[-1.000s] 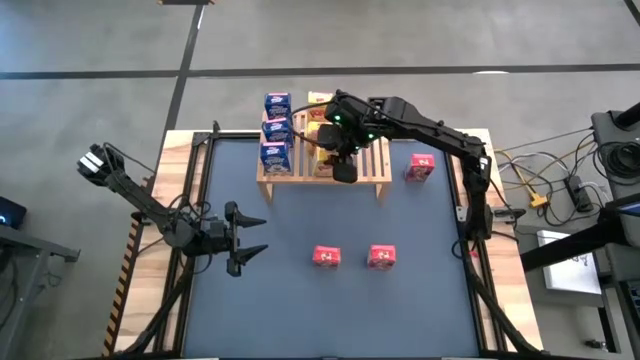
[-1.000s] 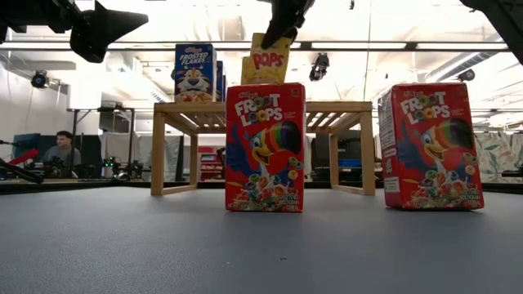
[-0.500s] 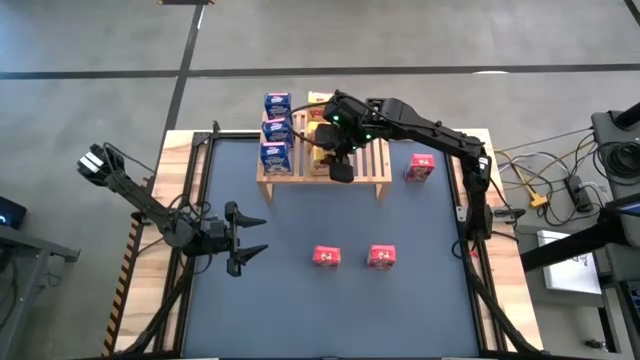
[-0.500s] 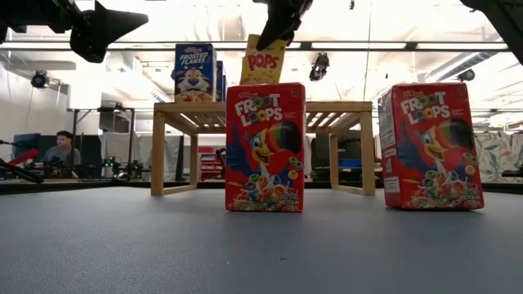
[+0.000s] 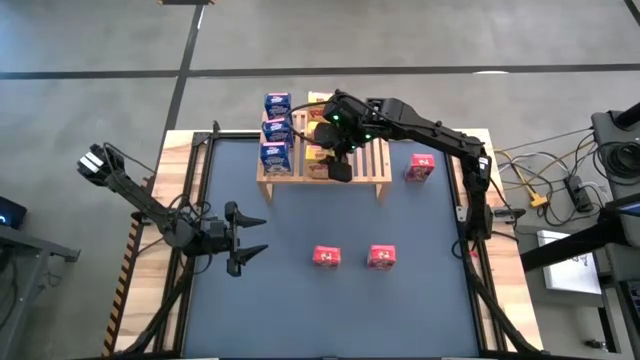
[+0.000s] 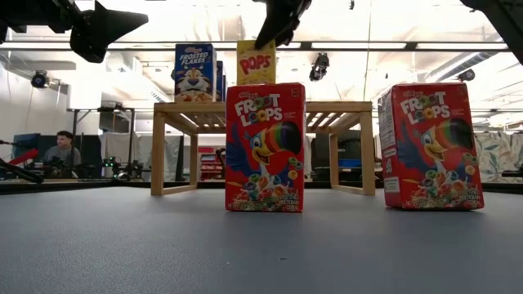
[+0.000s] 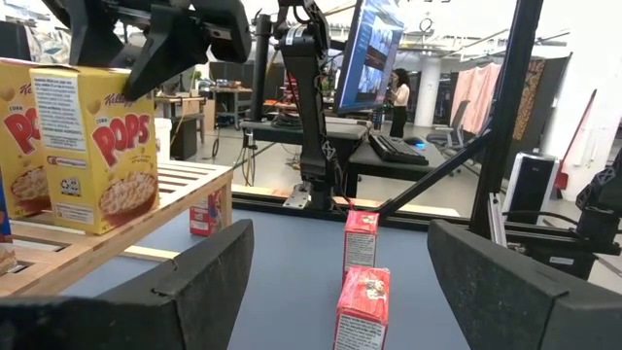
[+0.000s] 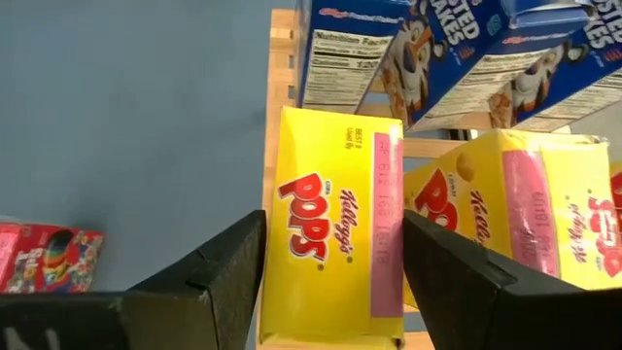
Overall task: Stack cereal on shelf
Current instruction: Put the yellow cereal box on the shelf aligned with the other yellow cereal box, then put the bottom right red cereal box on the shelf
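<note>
The yellow Pops box (image 6: pixel 256 64) stands upright on its base on the wooden slatted shelf (image 5: pixel 375 165), at the near middle, its front toward the near edge. It also shows in the left wrist view (image 7: pixel 92 146) and the right wrist view (image 8: pixel 326 228). My right gripper (image 5: pixel 340 168) hangs just above its top, open, with one finger on the near side and one on the far side. Two more yellow boxes (image 8: pixel 505 209) stand behind it. Three blue boxes (image 5: pixel 275 128) stand in a row on the shelf's left part. My left gripper (image 5: pixel 250 250) is open and empty at the table's left.
Two red boxes (image 5: pixel 326 257) (image 5: pixel 381 257) stand on the dark mat at the near middle, and a third (image 5: pixel 421 166) stands right of the shelf. The shelf's right part shows bare slats. A person sits in the room beyond the table's far left (image 6: pixel 59 151).
The yellow box, tilted under my right gripper a second ago, has swung upright and shifted slightly toward the table's left, and now stands level on the shelf. My right gripper has moved a little with it, toward the left and the far edge.
</note>
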You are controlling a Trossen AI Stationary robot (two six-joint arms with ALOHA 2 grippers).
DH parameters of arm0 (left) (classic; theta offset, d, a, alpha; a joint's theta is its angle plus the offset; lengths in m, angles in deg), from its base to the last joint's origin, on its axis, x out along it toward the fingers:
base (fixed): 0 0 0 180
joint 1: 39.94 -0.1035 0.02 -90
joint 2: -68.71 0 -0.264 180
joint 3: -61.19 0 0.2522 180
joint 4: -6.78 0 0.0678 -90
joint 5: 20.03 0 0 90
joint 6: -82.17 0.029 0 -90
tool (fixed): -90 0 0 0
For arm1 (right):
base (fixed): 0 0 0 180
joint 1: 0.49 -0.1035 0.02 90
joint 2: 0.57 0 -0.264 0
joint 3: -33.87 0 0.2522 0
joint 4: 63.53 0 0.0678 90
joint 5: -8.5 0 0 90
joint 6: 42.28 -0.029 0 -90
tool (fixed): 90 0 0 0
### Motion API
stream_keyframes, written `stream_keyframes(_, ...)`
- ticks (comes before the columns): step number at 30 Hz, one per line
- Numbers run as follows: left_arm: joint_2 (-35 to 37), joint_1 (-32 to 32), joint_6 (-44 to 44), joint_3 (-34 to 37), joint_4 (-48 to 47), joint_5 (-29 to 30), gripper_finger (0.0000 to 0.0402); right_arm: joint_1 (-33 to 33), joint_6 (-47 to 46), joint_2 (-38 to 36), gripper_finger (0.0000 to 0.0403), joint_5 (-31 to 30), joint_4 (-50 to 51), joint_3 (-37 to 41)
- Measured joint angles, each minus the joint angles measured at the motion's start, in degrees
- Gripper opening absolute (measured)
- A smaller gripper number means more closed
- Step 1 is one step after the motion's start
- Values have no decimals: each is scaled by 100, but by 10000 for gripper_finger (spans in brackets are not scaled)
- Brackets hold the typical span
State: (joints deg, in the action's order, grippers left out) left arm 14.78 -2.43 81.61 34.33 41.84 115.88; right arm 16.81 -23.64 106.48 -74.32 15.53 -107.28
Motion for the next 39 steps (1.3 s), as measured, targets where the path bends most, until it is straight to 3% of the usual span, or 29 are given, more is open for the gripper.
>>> stream_keyframes(19,0,1,0,0,0,-2,292,-17,87,-59,228,-281,98,-211)
stream_keyframes(31,0,-1,0,0,-1,0,292,-17,21,-98,231,-303,819,-758)
stream_keyframes(39,0,-1,0,0,-4,1,292,-243,-368,-561,231,-440,1424,-754)
